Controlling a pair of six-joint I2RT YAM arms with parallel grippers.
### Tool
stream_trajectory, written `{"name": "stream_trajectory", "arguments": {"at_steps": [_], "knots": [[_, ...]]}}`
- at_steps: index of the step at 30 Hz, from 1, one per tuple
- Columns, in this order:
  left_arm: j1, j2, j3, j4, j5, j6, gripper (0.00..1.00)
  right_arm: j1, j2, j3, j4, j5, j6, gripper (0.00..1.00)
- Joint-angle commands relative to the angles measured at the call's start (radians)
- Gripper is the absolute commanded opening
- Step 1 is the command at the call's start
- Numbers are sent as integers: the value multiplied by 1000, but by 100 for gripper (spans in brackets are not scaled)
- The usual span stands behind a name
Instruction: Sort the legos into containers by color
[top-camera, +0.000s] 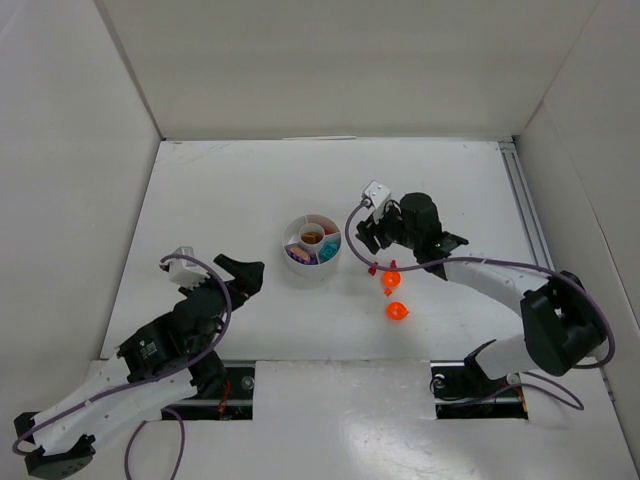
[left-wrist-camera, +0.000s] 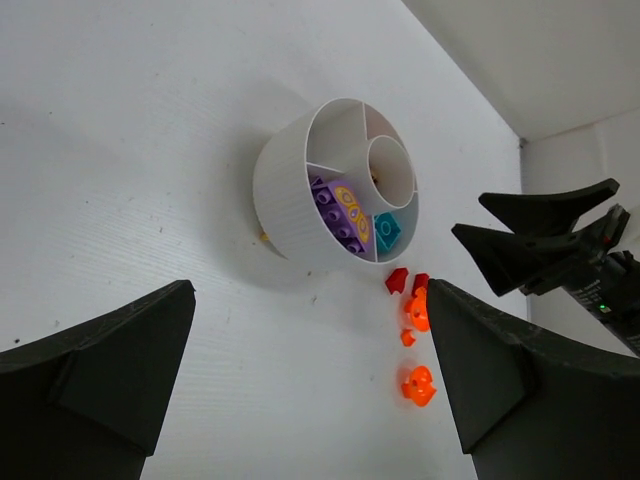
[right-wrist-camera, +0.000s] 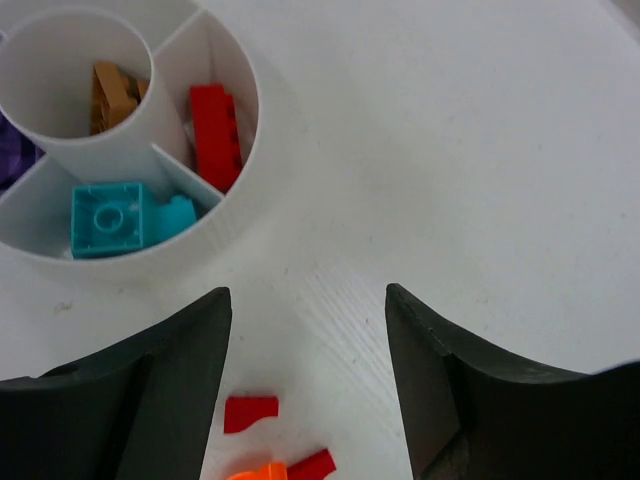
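Hovering spread and empty just right of the dish, the right gripper has two loose red legos on its near side. A shallow pinch could flick one away or snag the adjacent orange pieces. The left gripper waits, released.

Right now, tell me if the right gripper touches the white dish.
Apart. Right wrist view shows bare table between the right gripper and the dish rim.

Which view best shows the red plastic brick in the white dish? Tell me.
Right wrist view: the red plastic brick lies unobstructed in a wedge of the round white dish. The top view renders it small and only in part; the left wrist view hides it behind the dish's walls.
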Motion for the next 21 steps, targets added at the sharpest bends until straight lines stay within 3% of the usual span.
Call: {"name": "stream_trajectory", "arguments": {"at_steps": [1, 11, 21], "knots": [[-3, 51, 43, 36, 4, 28, 100, 7, -30, -29, -161, 71, 43, 68], [-3, 83, 52, 45, 13, 37, 100, 76, 120, 1, -190, 55, 46, 72], [-3, 74, 43, 45, 24, 37, 100, 86, 122, -28, -271, 161, 88, 72]]}}
